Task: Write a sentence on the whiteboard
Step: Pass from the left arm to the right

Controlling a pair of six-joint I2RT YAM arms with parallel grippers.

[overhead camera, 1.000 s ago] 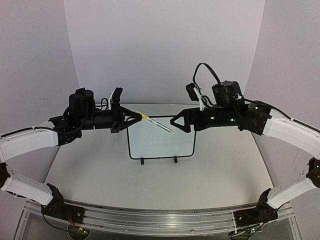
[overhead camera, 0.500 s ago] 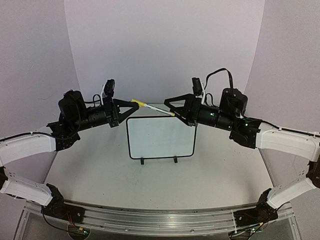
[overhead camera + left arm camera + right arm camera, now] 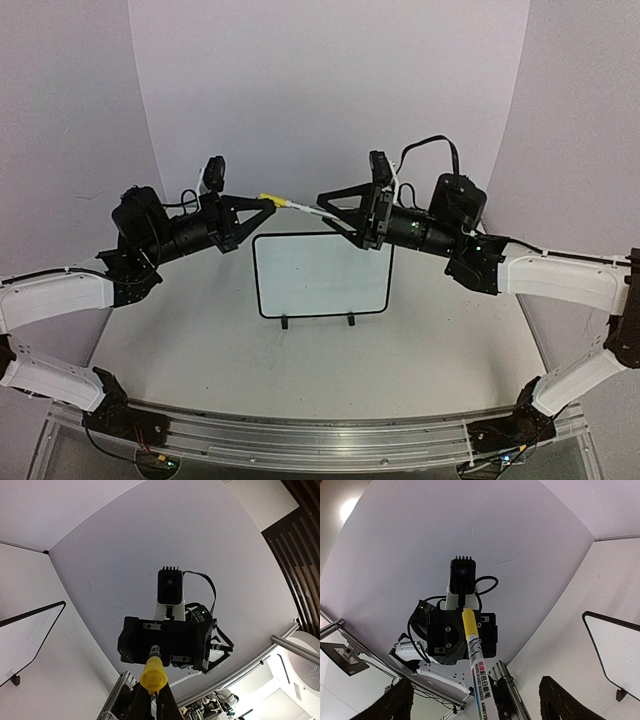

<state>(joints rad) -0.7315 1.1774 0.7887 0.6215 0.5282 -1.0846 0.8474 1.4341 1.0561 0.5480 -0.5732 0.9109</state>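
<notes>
The whiteboard (image 3: 257, 280) stands upright on two black feet in the middle of the table. Its white face looks blank, and I see no sentence on it. It also shows in the left wrist view (image 3: 25, 640) and in the right wrist view (image 3: 620, 650). My left gripper (image 3: 270, 206) is shut on the yellow cap (image 3: 153, 676) of a white marker (image 3: 305, 208), held in the air above the board's top edge. My right gripper (image 3: 338, 218) is wide open around the marker's other end. In the right wrist view the marker body (image 3: 481, 680) runs between my open fingers (image 3: 397, 700).
A curved white backdrop (image 3: 320, 90) closes off the back and sides. An aluminium rail (image 3: 320, 435) with the arm bases runs along the near edge. The two grippers face each other closely above the board.
Both grippers rose from in front of the board to above its top edge. The right gripper turned, moved left and now straddles the marker's free end. The left gripper kept hold of the cap.
</notes>
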